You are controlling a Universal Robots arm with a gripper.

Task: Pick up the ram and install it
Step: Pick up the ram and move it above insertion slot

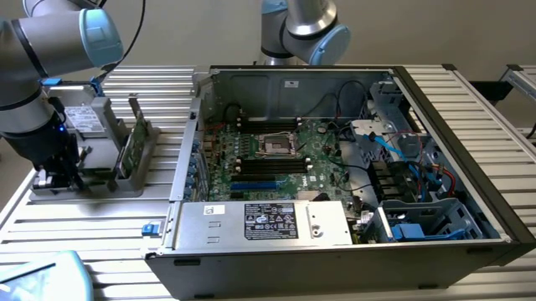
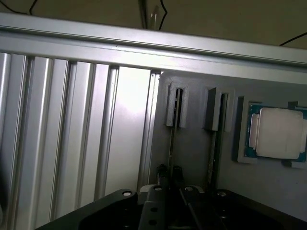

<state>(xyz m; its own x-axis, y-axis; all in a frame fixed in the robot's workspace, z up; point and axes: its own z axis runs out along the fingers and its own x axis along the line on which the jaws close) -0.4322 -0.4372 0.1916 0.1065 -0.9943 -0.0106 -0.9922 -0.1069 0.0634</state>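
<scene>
Currently the ram (image 1: 125, 153) is not in the computer. It stands on its long edge in a slotted grey holder (image 1: 50, 190), held between upright posts. The holder sits on the slatted metal bench (image 1: 100, 232) near the edge at the exterior view's left, just beside the open computer case (image 1: 469, 157).

The arm (image 1: 34, 75) reaches down over that holder, and its gripper (image 1: 63, 180) is low at the holder's near end, closed on the ram. The gripper is closed, not spread.

From the wrist view, two narrow slots (image 2: 175, 108) in the holder lie ahead of the gripper, each with a thin edge running along it. A square silver processor (image 2: 279, 133) rests in a recess beside them. A silver drive (image 1: 84, 119) with a white label occupies the holder's far end.

Inside the case, the motherboard (image 1: 277, 157) lies flat, its black memory slots (image 1: 268, 166) near its middle. A power supply (image 1: 268, 222) fills the near edge.
</scene>
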